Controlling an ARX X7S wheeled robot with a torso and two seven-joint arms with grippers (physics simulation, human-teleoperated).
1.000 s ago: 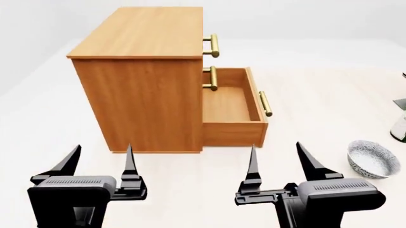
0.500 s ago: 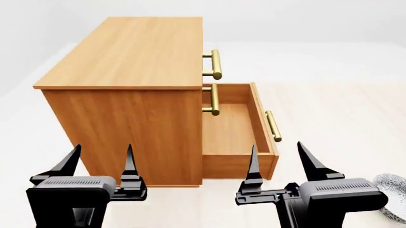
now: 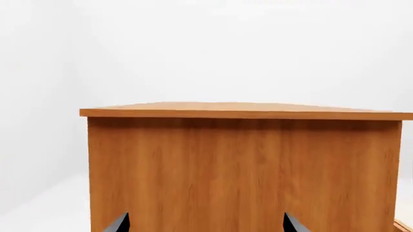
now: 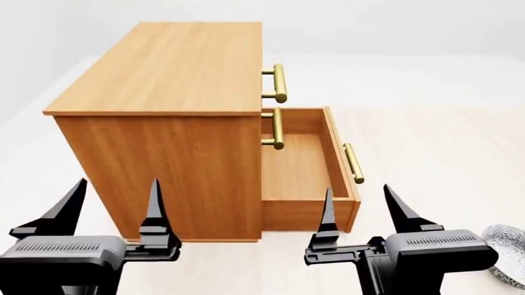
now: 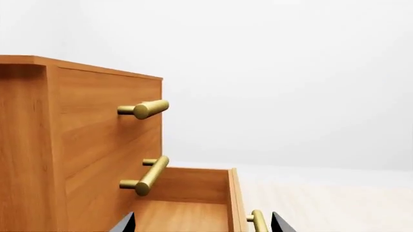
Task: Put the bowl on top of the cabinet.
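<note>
The orange-brown cabinet (image 4: pixel 176 92) stands in front of me with its flat top bare and its bottom drawer (image 4: pixel 299 166) pulled out. Only a sliver of the patterned bowl (image 4: pixel 510 251) shows at the head view's lower right edge, on the floor right of my right gripper. My left gripper (image 4: pixel 110 206) is open and empty, close to the cabinet's side panel (image 3: pixel 245 174). My right gripper (image 4: pixel 361 212) is open and empty, just short of the open drawer's corner. In the right wrist view the drawer (image 5: pixel 187 212) and its brass handles (image 5: pixel 145 108) lie ahead.
The pulled-out drawer's front and its brass handle (image 4: pixel 353 163) jut toward the right arm's side. A pale floor (image 4: pixel 443 141) spreads to the right of the cabinet. White walls lie behind.
From 1.0 s ago the view closed in on the cabinet and the bowl slid to the frame's lower right edge. Since 0.5 s ago my left gripper has shifted left and lower.
</note>
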